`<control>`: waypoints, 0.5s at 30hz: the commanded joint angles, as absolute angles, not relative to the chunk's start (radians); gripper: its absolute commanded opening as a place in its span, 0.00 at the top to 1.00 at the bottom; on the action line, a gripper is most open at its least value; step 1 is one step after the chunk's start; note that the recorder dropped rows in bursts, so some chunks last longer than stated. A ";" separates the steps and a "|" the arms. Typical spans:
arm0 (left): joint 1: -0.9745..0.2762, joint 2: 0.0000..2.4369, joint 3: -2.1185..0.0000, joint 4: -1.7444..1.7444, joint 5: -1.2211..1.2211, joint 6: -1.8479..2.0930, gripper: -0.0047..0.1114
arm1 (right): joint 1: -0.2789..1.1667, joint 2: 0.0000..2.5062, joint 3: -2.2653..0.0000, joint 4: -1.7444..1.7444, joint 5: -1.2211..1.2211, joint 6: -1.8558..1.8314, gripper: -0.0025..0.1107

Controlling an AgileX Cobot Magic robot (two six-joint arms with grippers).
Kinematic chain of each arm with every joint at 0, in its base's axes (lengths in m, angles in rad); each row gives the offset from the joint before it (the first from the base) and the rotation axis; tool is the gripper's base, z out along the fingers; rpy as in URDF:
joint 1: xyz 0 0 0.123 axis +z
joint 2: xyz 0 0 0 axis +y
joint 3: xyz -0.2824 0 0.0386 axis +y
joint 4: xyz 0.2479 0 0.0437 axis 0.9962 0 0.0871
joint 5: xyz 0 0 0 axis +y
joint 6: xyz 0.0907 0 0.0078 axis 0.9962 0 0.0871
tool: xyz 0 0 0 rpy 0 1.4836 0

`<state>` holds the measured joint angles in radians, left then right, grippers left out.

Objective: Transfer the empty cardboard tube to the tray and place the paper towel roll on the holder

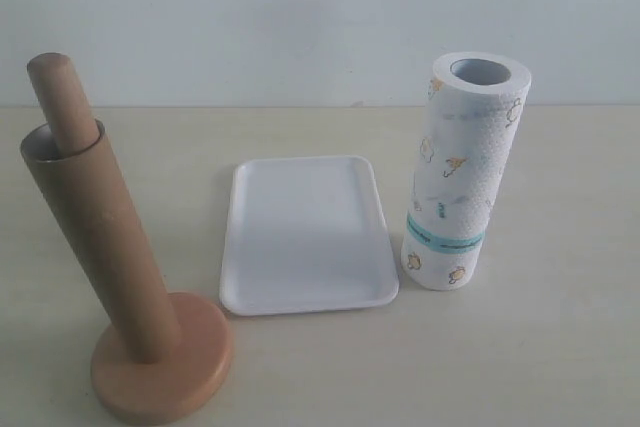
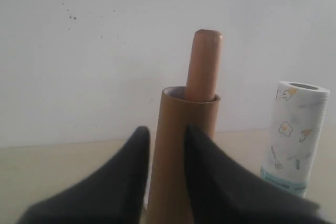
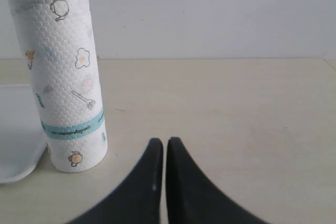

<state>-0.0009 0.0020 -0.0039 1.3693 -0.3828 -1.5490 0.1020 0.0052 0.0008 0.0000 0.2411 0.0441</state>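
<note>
a pale table [image 1: 560, 347] runs back to a bare white wall [image 1: 300, 17]. the empty cardboard tube [image 1: 95, 237] sits sleeved over the dowel of the holder [image 1: 165, 372], left of the tray [image 1: 305, 227]. the paper towel roll [image 1: 460, 177] stands upright just right of the tray. the left gripper [image 2: 165, 129] is narrowly parted and empty, with the tube in line beyond it. the right gripper [image 3: 164, 141] is pinched together, holding nothing. a slanted lift would likely bind the tube on the dowel and tip the holder. open table lies right of the roll; the tray crowds both neighbours.
</note>
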 commanded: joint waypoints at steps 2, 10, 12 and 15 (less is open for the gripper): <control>-0.011 0.000 0.000 1.401 -0.392 -1.562 0.32 | 0.099 0.000 0.000 -0.006 0.206 0.044 0.95; -0.011 0.000 0.000 1.221 -0.345 -1.450 0.26 | 0.099 0.000 0.000 -0.006 0.206 0.044 0.95; -0.011 0.000 0.000 1.181 -0.351 -1.411 0.26 | 0.099 0.000 0.000 -0.006 0.206 0.044 0.95; -0.011 0.000 0.000 1.163 -0.345 -1.396 0.26 | 0.099 0.000 0.000 -0.006 0.206 0.044 0.95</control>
